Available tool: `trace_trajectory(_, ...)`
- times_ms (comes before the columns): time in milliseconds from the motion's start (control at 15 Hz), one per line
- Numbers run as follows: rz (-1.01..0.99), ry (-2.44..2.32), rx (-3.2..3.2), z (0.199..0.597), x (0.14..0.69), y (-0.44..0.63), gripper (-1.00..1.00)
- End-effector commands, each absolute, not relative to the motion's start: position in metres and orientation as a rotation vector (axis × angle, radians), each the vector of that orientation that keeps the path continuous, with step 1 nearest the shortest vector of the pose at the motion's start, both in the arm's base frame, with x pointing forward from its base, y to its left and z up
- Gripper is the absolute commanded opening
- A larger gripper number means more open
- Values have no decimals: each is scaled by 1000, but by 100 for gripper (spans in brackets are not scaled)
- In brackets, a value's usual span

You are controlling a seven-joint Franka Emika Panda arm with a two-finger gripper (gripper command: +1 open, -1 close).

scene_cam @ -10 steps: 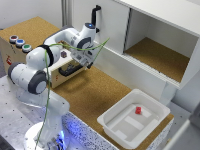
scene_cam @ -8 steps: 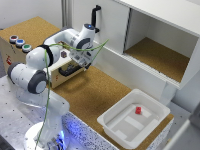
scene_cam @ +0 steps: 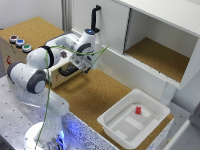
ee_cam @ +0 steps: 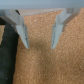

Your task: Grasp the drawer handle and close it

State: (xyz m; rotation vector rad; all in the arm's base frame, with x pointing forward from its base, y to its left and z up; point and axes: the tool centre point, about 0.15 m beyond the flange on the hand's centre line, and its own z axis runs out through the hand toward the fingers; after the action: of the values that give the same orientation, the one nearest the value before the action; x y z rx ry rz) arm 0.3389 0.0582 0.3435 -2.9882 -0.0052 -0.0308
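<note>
The wooden box with red, blue and green buttons stands at the exterior view's left. Its pale plywood drawer is pulled out, and the short black drawer handle sits on its front. My gripper hangs just beside the handle, toward the exterior view's right, over the cork. In the wrist view the gripper is open and empty, with both fingers over bare cork. A dark shape lies outside one finger; it looks like the handle.
The large white cabinet stands behind, its door open, with a long upright black handle. A white plastic tub holding a small red object sits at the front right. Cork floor lies between.
</note>
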Motion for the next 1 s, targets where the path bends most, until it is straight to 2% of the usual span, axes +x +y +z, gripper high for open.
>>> trace_trajectory(0,-19,-56,-2968,317,345,94,-100)
trace_trajectory(933,-28,-305,-2911,315,340,227,-100)
